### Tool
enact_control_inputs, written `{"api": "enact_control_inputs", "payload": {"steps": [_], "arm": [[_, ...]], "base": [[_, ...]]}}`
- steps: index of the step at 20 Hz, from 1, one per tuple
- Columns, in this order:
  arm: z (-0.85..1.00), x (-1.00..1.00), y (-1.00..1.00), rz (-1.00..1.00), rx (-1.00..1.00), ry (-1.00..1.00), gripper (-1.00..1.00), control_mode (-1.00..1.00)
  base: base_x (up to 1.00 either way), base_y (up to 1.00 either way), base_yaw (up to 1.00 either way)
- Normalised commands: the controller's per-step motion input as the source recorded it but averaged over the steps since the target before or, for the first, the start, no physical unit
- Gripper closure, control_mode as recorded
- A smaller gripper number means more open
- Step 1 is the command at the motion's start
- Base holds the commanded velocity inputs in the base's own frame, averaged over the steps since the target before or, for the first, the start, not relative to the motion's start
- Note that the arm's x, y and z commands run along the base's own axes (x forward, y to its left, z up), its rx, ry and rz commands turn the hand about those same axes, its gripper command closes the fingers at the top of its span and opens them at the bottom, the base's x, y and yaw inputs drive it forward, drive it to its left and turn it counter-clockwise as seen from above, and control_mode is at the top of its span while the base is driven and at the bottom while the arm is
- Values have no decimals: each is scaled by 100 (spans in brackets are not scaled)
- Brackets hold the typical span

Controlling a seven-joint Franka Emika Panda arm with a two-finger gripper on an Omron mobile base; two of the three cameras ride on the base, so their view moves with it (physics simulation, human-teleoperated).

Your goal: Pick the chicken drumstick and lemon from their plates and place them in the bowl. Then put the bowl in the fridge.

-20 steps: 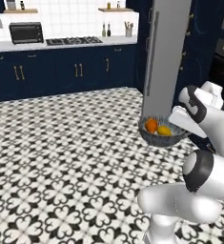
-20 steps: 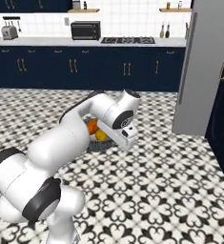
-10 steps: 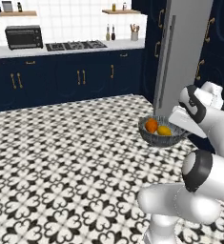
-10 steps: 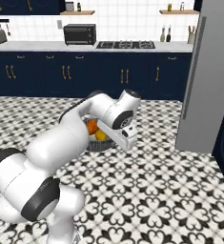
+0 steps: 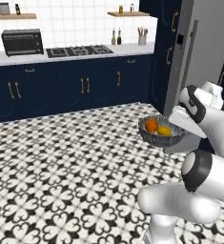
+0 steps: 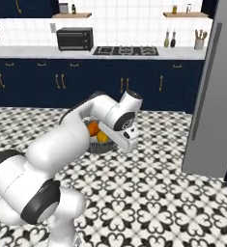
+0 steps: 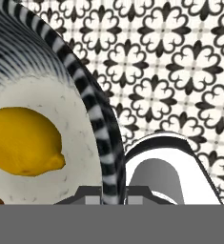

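My gripper (image 7: pixel 113 196) is shut on the rim of the dark ribbed bowl (image 7: pixel 101 128) and holds it level in the air above the patterned floor. The yellow lemon (image 7: pixel 25 140) lies on the bowl's speckled inside. In the left base view the bowl (image 5: pixel 161 138) carries the orange-brown chicken drumstick (image 5: pixel 151 125) beside the lemon (image 5: pixel 165 130), and the gripper (image 5: pixel 178 125) grips its right edge. The tall grey fridge (image 5: pixel 199 52) rises just behind and to the right. In the right base view the arm partly hides the bowl (image 6: pixel 96 145). The plates are out of view.
Navy cabinets with gold handles (image 5: pixel 85 86) run along the back wall under a white counter with a stove top (image 5: pixel 80 50) and a toaster oven (image 5: pixel 22 42). Open black-and-white tiled floor (image 5: pixel 61 181) spreads to the left. The fridge (image 6: pixel 216 96) stands at the right.
The whole scene has shifted in both base views, so the base has moved; the fridge looms larger. The bowl stays gripped in the same place relative to the arm.
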Motion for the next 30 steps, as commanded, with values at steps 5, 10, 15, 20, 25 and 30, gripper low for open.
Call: {"api": "enact_control_inputs", "payload": {"steps": [5,10,15,20,25,30], "arm": [[0,0,0,0,0,0,100,100],[0,0,0,0,0,0,100,100],[0,0,0,0,0,0,100,100],[0,0,0,0,0,0,100,100],[0,0,0,0,0,0,100,100],[0,0,0,0,0,0,100,100]], "base": [[100,2,-14],[100,46,-27],[100,79,-46],[100,93,-54],[100,100,-55],[100,100,-54]]}}
